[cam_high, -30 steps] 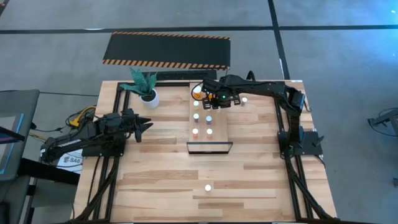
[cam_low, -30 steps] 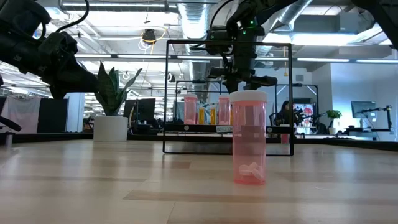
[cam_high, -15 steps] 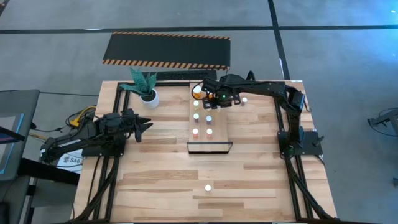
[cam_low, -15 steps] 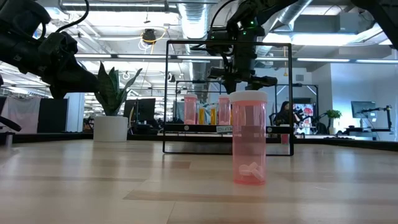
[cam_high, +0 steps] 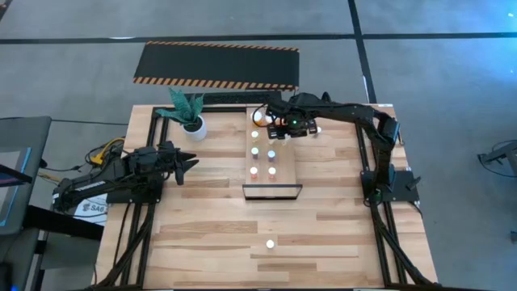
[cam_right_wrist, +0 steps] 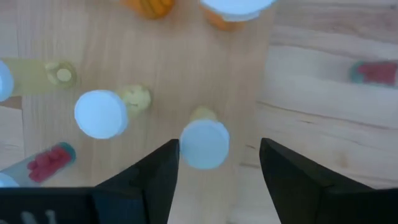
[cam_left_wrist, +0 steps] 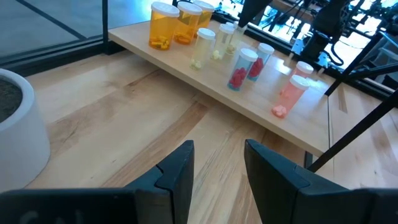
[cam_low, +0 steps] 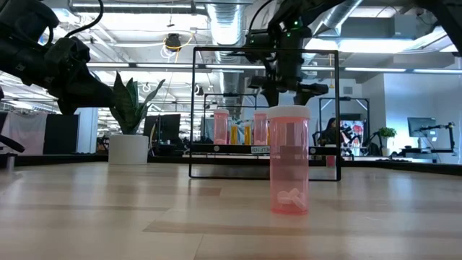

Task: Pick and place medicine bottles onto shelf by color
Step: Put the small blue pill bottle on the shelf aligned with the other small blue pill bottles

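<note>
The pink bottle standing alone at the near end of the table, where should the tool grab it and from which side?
Probably on the body just under the white cap, coming straight down from above. The pink bottle stands upright and alone on the table, away from the shelf, so fingers can close across its round sides. Its lower part holds loose pills, so the top is the steadier grip.

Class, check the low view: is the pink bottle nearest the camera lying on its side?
No. The pink bottle stands upright on the table with its white cap on top.
</note>
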You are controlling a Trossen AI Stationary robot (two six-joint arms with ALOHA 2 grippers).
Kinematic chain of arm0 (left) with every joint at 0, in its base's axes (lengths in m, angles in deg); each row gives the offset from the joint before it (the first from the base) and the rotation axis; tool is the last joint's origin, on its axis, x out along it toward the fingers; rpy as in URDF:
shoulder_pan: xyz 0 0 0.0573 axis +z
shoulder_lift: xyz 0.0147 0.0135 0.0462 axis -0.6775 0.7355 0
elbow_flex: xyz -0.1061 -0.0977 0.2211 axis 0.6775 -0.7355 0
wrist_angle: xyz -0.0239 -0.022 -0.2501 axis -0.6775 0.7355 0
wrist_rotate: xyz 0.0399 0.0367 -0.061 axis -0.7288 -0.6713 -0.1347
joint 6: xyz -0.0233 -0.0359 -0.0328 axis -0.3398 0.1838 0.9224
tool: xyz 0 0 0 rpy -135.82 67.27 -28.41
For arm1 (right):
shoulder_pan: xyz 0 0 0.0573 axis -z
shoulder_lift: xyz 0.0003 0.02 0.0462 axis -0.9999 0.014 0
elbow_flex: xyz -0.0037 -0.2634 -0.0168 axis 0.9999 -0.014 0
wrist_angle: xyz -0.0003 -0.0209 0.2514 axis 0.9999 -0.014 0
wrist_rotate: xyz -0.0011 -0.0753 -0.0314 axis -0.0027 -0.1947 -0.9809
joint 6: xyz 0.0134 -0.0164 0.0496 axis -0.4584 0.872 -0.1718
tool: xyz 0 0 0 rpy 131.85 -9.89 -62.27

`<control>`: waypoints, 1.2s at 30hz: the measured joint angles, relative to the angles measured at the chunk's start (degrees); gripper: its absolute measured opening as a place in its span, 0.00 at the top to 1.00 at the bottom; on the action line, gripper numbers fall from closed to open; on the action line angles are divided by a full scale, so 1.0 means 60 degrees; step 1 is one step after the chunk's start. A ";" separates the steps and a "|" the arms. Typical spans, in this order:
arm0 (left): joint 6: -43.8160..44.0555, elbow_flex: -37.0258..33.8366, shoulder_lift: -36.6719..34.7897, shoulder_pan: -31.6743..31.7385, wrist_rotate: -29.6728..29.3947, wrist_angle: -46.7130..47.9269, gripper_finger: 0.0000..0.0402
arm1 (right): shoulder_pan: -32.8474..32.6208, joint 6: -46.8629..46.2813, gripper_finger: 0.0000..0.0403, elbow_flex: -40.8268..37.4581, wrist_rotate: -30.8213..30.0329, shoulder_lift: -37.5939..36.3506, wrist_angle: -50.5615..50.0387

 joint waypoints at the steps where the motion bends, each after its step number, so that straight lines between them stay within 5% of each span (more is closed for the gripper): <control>1: 0.0000 0.0000 0.0000 0.0000 0.0000 0.0000 0.68 | 0.0000 0.0012 0.39 0.0002 -0.0026 -0.0054 -0.0043; 9: 0.0000 0.0000 0.0000 0.0000 0.0025 0.0000 0.68 | 0.0063 0.0154 0.39 -0.0141 -0.0025 -0.0826 -0.0602; 22: 0.0000 0.0000 0.0000 0.0002 0.0002 0.0004 0.68 | 0.1005 -0.1740 0.39 -0.4539 -0.0553 -0.4049 0.1599; 36: 0.0000 0.0000 0.0000 0.0003 -0.0004 0.0004 0.68 | 0.2769 -0.2526 0.39 -0.5723 -0.0611 -0.4132 0.2547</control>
